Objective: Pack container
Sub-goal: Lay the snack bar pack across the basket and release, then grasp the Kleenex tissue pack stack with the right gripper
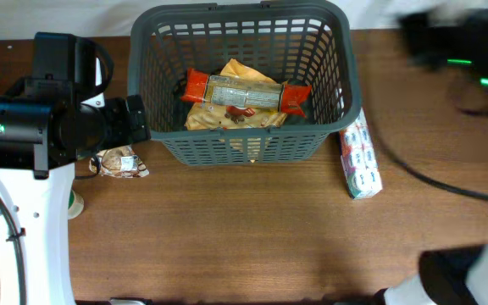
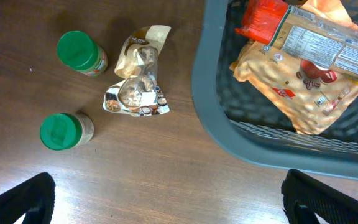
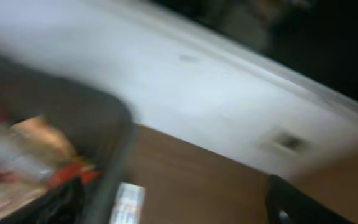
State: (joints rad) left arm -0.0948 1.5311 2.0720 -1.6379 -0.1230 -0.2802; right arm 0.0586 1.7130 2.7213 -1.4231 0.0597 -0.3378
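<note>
Overhead: the container (image 1: 244, 151), a big dark grey lattice basket, sits at the far middle of the table (image 1: 252, 246). Inside it, a long packet w/ red ends (image 1: 244, 91) lies across a yellow bag (image 1: 231, 119). A white-and-green packet (image 1: 361, 159) lies on the wood just beside the container's near right corner. The left arm (image 1: 41, 127) stands at the left, w/ a crumpled snack pouch (image 1: 121, 163) near it. The right arm (image 1: 460, 42) is a dark blur at far right.

Left wrist: the left gripper (image 2: 173, 202) has its fingers wide apart, one tip in each lower corner, only bare wood btwn them. One green-lidded jar (image 2: 79, 53) stands upright, a second jar (image 2: 64, 130) close by it. The pouch lies btwn the jars and the container's rim.

Right wrist: very blurred. The right gripper (image 3: 179, 210) looks spread apart, nothing in it. The container's corner shows at left, the white-and-green packet beside it.
</note>
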